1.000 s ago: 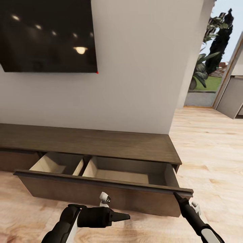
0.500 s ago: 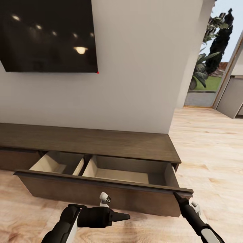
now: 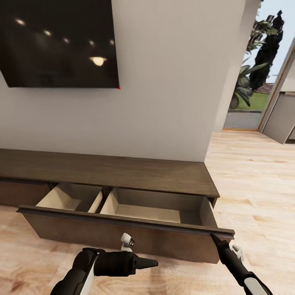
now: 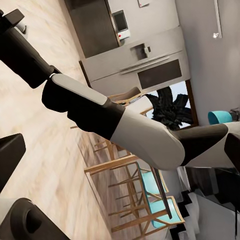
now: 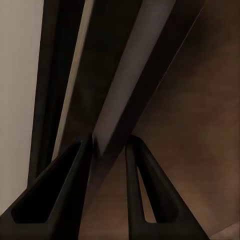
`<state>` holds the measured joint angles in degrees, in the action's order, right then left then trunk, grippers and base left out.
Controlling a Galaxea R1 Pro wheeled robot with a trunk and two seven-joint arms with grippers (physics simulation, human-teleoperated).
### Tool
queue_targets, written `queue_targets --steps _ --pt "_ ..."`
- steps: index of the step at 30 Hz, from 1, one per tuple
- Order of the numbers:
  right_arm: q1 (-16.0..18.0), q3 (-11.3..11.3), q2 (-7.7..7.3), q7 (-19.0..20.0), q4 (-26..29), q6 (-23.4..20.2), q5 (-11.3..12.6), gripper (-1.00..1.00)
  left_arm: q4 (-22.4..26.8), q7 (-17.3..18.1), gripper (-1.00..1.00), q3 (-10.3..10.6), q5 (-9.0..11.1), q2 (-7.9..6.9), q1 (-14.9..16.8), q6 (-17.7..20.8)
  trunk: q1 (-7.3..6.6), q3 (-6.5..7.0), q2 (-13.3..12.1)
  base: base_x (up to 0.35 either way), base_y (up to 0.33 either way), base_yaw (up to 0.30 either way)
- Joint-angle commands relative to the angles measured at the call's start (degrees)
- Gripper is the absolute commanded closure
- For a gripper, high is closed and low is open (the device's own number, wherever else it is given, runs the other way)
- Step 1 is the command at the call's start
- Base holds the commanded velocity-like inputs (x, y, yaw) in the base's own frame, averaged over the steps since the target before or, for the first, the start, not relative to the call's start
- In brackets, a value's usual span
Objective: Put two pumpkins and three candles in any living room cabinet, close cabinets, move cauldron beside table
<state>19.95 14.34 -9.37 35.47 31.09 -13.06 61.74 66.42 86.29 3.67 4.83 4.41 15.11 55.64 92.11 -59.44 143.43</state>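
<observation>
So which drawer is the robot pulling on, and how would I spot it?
Find the big black TV on the wall; beneath it runs the long, low dark brown cabinet. The drawer is its pulled-out part, showing two pale compartments. The right pincer is closed over the front edge at its right corner, unlike the shut front further left.

- The cabinet (image 3: 123,174) sits on the wood floor (image 3: 254,184), its drawer (image 3: 123,221) pulled out toward 6 o'clock.
- The drawer's two pale compartments hold nothing.
</observation>
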Motion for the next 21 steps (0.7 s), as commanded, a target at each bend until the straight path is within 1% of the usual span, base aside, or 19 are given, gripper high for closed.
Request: queue_targets --steps 1,12,21 --pt "0.09 1.61 -0.03 0.56 0.11 -0.84 1.89 1.00 0.02 0.13 -1.00 0.02 0.09 -0.01 0.01 0.61 -0.02 -0.04 0.03 -0.051 0.000 0.000" --pt "0.09 1.63 -0.03 0.56 0.11 -0.88 1.89 1.00 0.02 0.12 -1.00 0.02 0.09 -0.01 0.01 0.61 -0.02 -0.04 0.03 -0.071 0.000 0.000" --pt "0.09 1.59 -0.03 0.56 0.11 -0.87 1.89 1.00 0.02 0.13 -1.00 0.02 0.09 -0.01 0.01 0.61 -0.02 -0.04 0.03 -0.013 0.000 0.000"
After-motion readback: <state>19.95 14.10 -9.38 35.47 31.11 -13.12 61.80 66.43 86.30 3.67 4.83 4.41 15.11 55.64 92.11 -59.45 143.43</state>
